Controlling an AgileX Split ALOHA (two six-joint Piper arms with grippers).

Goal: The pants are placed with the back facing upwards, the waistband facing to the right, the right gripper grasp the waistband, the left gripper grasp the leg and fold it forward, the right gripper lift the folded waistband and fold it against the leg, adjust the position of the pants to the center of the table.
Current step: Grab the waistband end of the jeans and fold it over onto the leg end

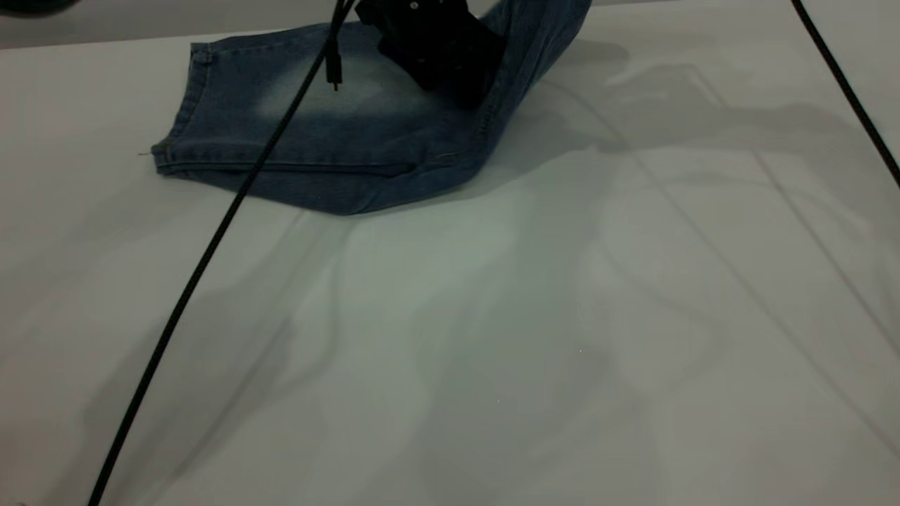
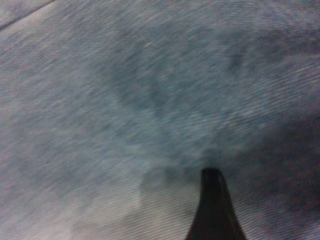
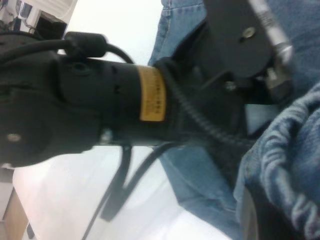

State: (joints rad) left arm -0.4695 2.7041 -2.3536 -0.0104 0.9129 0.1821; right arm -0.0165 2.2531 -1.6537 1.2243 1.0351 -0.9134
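The pants [image 1: 316, 133] lie folded lengthwise at the far left of the table [image 1: 492, 316], leg [image 1: 232, 98] hems to the left. Their right end [image 1: 545, 35] is raised off the table and runs out of the exterior view. My left gripper [image 1: 460, 95] is down on the denim beside that raised part; its wrist view is filled with fabric, with one finger [image 2: 212, 200] showing. The ruched waistband [image 3: 287, 165] is bunched in my right gripper [image 3: 255, 217], which is shut on it and out of the exterior view. The left arm [image 3: 100, 110] crosses the right wrist view.
A black cable [image 1: 211, 246] runs from the near left edge up to the left arm. Another cable [image 1: 844, 84] crosses the top right corner. Bare table stretches in front of and to the right of the pants.
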